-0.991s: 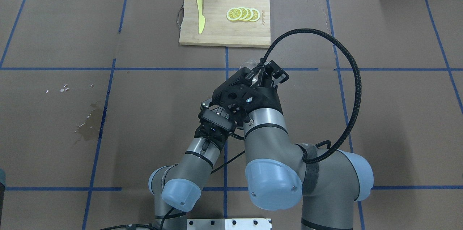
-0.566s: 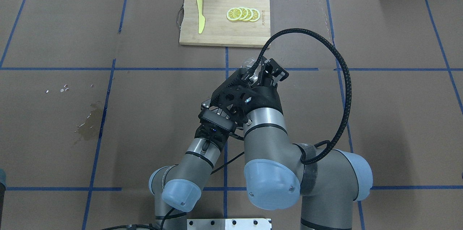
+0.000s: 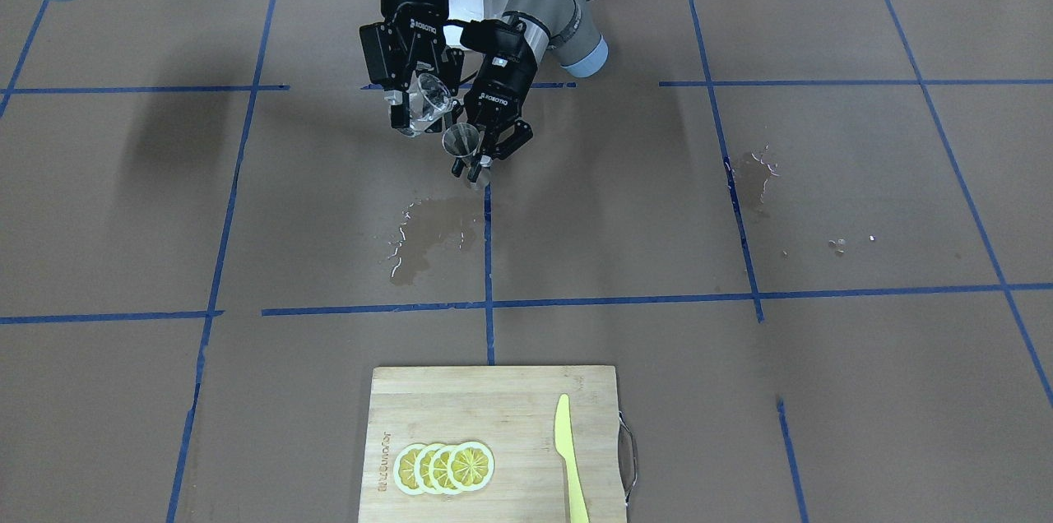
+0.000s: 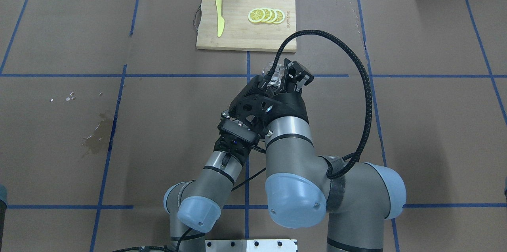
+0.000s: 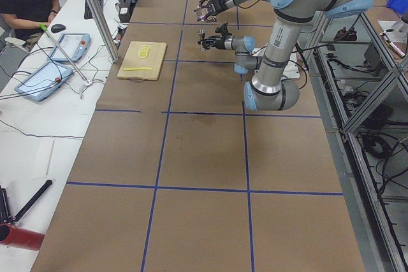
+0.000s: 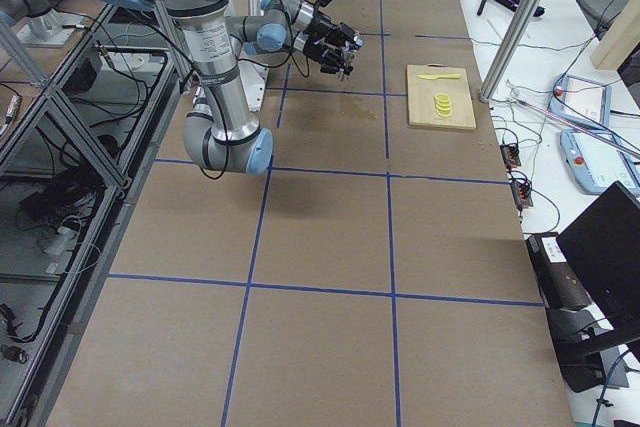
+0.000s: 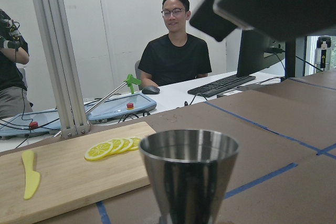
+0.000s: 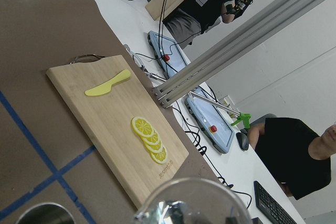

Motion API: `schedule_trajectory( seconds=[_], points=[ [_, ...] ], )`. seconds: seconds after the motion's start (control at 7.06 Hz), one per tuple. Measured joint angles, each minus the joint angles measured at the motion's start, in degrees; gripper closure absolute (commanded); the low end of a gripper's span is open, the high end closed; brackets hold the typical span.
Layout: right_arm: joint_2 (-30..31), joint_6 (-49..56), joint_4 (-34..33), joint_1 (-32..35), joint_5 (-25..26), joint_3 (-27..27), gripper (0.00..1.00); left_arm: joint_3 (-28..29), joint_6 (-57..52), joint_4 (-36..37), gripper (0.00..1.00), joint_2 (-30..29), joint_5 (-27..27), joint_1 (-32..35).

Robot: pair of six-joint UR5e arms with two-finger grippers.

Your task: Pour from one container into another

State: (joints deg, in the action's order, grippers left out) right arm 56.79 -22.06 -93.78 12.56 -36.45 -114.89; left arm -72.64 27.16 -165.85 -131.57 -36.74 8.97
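While left pincer (image 3: 479,160) grips the upright jigger (image 3: 461,141), right pincer (image 3: 419,113) (clenched) tilts the cup (image 3: 432,99) toward it.

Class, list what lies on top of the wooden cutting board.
Four overlapping lemon slices and a yellow knife lie on the cutting board, apart from each other. The wood directly under them is covered.

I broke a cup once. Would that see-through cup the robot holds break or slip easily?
Probably breakable: the glass cup looks thin and clear. Maybe slippery: its sides look smooth, and a wet patch lies below it.
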Motion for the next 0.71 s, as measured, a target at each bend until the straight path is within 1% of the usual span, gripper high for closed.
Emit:
schedule_trajectory(
  seconds=[0.71],
  points=[
    [-0.1, 6.7, -0.3, 0.2, 0.5, 0.7, 1.0, 0.0, 0.0, 0.0, 1.0, 0.0, 0.0, 0.0]
  ],
)
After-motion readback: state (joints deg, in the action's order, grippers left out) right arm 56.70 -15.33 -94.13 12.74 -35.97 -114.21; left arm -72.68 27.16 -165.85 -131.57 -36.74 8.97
